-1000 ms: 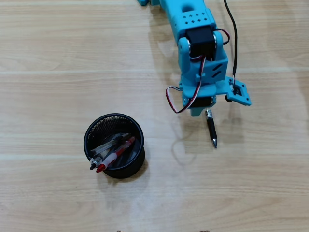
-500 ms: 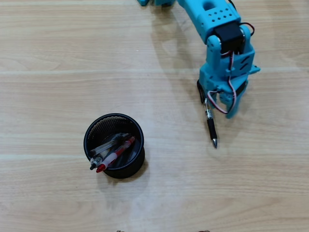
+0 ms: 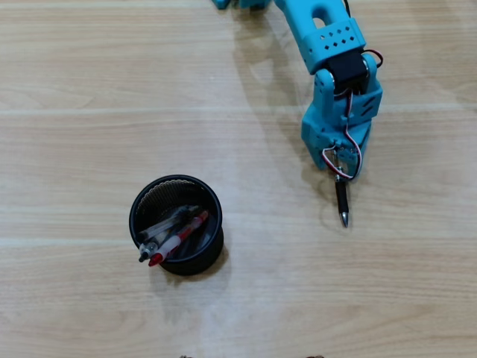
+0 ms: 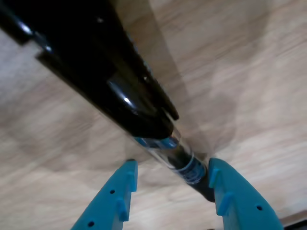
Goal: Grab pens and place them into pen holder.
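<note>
In the overhead view a black pen (image 3: 342,205) lies on the wooden table, right of centre, tip toward the bottom edge. Its upper half is hidden under my blue gripper (image 3: 339,176). The wrist view shows this pen (image 4: 120,91) running diagonally between my two blue fingers, its clear end against the right finger (image 4: 230,191), with a gap to the left finger (image 4: 117,191). The gripper (image 4: 171,165) is open around it. The black mesh pen holder (image 3: 135,212) stands lower left, holding a red pen (image 3: 181,235) and two clear ones.
Light wooden tabletop (image 3: 89,89) all around. The blue arm (image 3: 328,37) comes in from the top edge, with red, black and white wires looping near the wrist.
The gripper has turned and come down over the pen's upper half. The pen has shifted a little to the right in the overhead view. The holder has not moved.
</note>
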Motion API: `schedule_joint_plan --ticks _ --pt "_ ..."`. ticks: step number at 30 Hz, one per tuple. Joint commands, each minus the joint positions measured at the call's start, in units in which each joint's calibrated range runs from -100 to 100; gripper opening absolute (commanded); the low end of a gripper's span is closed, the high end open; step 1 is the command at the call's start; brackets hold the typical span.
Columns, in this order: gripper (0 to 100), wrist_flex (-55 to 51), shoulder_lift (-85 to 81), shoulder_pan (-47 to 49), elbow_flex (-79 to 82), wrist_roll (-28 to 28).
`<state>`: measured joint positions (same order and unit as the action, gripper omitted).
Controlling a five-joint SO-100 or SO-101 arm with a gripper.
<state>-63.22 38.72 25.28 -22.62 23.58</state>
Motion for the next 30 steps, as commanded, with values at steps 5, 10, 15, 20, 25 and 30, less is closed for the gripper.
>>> schedule_joint_plan --ticks 5,10,15,20,25,30 --pt "2 3.7 -1.6 -0.7 5.5 0.0" --pt "2 2.8 -1.8 -1.3 2.8 -0.2" --pt "2 -5.1 -4.1 -3.0 -7.0 -2.0" --pt "2 -15.3 -9.7 -9.6 -24.2 -8.2" --pt "2 -19.3 -12.6 -18.1 -39.4 -16.8" --pt "2 -18.6 -12.9 -25.8 -41.9 -27.9"
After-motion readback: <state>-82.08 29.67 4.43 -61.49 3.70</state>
